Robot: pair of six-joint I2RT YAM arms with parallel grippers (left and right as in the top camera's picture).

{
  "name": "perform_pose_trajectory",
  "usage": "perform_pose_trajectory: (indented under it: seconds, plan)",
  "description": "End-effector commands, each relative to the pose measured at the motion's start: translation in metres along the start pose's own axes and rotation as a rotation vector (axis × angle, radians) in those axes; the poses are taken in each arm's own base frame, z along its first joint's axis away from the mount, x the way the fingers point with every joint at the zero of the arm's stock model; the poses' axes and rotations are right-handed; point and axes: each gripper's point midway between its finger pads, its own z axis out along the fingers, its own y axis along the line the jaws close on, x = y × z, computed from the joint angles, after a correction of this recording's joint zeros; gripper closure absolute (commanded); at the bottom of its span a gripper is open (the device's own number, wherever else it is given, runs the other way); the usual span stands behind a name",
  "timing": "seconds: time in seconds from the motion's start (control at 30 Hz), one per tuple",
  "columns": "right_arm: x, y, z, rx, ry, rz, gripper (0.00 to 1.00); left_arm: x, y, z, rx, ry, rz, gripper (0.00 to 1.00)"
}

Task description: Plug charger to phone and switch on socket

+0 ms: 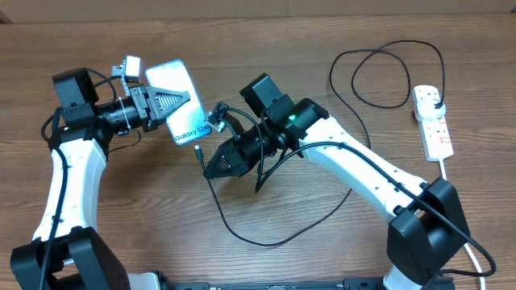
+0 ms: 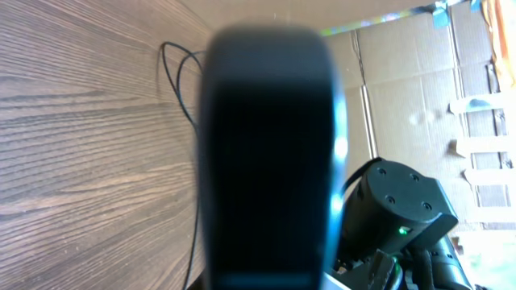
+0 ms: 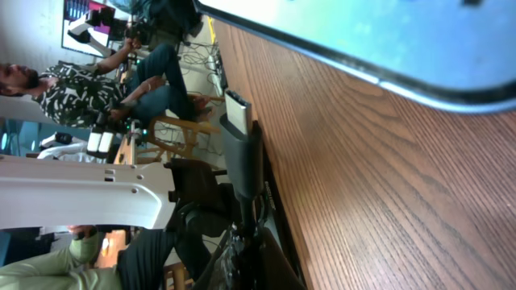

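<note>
The phone [image 1: 179, 95], with its light blue screen up, is gripped by my left gripper [image 1: 184, 98], which is shut on its middle. In the left wrist view the phone [image 2: 270, 161] is a dark blur filling the centre. My right gripper [image 1: 208, 169] is shut on the charger [image 1: 199, 151] just behind its connector tip. The tip [image 3: 236, 113] points at the phone's lower edge [image 3: 387, 40] and is still a short way off. The black cable loops across the table to a plug in the socket [image 1: 435, 129], a white strip at the far right.
The cable's slack [image 1: 242, 234] lies in a loop near the front edge under the right arm, and another loop [image 1: 379, 76] lies at the back right. The strip's thick white cord [image 1: 463, 217] runs toward the front right corner.
</note>
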Motion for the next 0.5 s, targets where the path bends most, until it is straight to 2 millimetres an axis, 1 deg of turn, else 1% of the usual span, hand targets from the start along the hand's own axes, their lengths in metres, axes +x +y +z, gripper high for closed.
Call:
perform_pose_trajectory:
  seconds: [0.0,0.1,0.47]
  plan:
    - [-0.0053,0.0080,-0.0051,-0.022,-0.016,-0.042,0.96,0.0049,-0.0209,-0.0023,0.063,0.028,0.074,0.96]
    - [-0.0056,0.0040,-0.0050,0.001,-0.018,-0.041,0.96,0.0055,-0.0211,-0.0024,0.065,0.031,0.050,0.96]
    - [-0.0081,0.0027,-0.0051,0.010,-0.027,-0.052,0.96,0.0067,-0.0220,-0.0022,0.071,0.036,0.041,0.95]
